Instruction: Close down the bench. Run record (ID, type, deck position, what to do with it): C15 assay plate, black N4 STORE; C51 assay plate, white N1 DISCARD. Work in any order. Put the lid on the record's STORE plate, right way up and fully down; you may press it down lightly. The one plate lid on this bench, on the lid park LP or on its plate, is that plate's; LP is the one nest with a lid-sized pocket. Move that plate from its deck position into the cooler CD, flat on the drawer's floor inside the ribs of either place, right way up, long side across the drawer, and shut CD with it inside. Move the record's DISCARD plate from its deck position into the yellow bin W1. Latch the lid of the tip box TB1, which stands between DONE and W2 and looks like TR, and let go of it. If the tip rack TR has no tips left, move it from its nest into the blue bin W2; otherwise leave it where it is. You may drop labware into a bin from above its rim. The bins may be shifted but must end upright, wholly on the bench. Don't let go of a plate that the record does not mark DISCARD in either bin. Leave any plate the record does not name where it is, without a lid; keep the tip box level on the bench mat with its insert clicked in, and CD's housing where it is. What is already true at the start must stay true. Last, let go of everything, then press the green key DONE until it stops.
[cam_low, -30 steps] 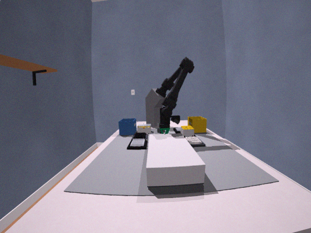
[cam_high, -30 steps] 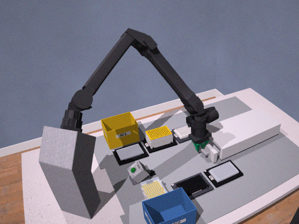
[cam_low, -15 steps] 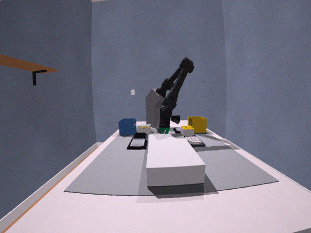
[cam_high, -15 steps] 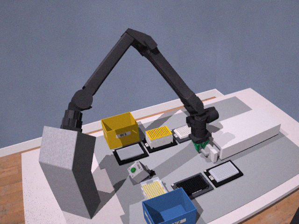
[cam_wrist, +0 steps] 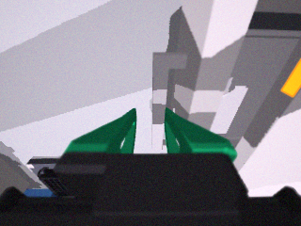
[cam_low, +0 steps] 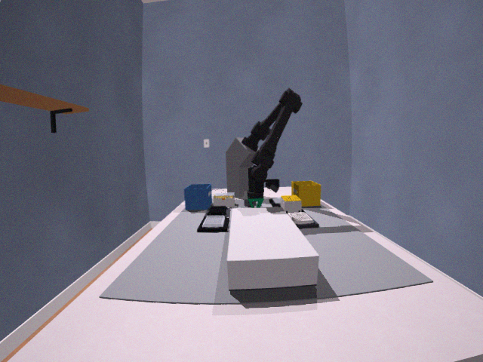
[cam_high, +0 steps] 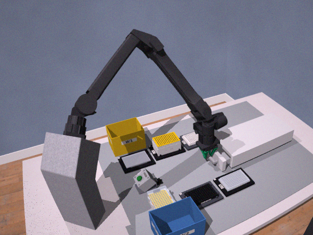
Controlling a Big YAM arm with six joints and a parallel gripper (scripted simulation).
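My gripper [cam_high: 208, 154] [cam_low: 255, 202] [cam_wrist: 150, 113] points down at the near end of the white cooler CD [cam_high: 260, 141] [cam_low: 269, 249]. Its green fingers stand partly open with a gap between them. The grey drawer handle [cam_high: 213, 159] [cam_wrist: 169, 66] is gripped between the fingertips, and I am pulling the drawer open. The black plate [cam_high: 202, 193] sits in its nest without a lid. A clear lid [cam_high: 136, 159] lies on a black nest by the yellow bin W1 [cam_high: 125, 136] [cam_low: 306, 192]. One white plate [cam_high: 234, 179] lies beside the black plate, another white plate [cam_high: 190, 137] behind the arm.
The tip rack TR [cam_high: 166, 144], topped in yellow, stands next to W1. The tip box TB1 [cam_high: 160, 198] stands between the green DONE key [cam_high: 139, 178] and the blue bin W2 [cam_high: 176, 217] [cam_low: 198, 196]. A tall grey block [cam_high: 70, 176] carries the arm's base.
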